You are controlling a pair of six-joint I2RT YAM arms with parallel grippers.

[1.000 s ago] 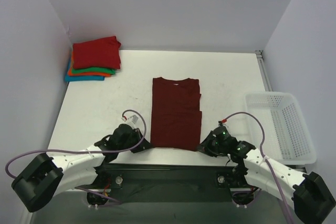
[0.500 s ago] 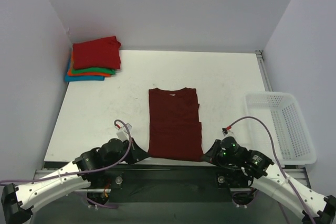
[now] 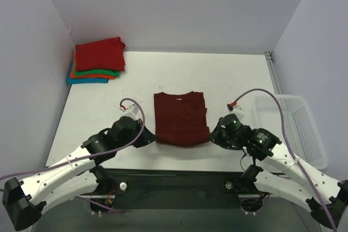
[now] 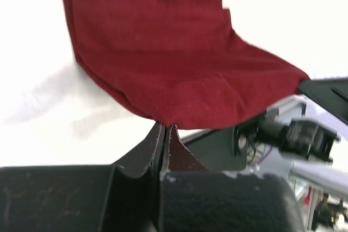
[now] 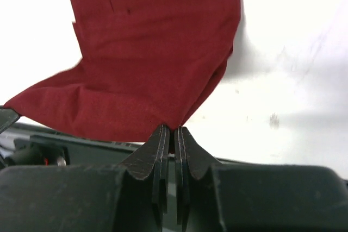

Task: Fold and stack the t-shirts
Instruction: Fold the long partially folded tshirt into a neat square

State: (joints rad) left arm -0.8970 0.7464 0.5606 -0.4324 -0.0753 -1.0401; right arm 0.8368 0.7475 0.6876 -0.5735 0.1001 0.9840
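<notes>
A dark maroon t-shirt (image 3: 181, 117) lies in the middle of the white table (image 3: 228, 74), its near hem lifted off the table. My left gripper (image 3: 154, 140) is shut on the hem's left corner, and my right gripper (image 3: 210, 137) is shut on its right corner. In the left wrist view the maroon t-shirt (image 4: 163, 52) hangs from my left gripper (image 4: 165, 127). The right wrist view has the maroon t-shirt (image 5: 147, 69) pinched in my right gripper (image 5: 172, 130). A stack of folded t-shirts (image 3: 98, 61), red on top of orange, green and blue, sits at the far left corner.
A white mesh basket (image 3: 293, 129) stands at the table's right edge. Grey walls close in the left, back and right sides. The arms' black base plate (image 3: 179, 186) runs along the near edge.
Both grippers first dragged the shirt toward the near edge, then rose and moved away from it. The near hem went up with them, so the shirt now looks shorter.
</notes>
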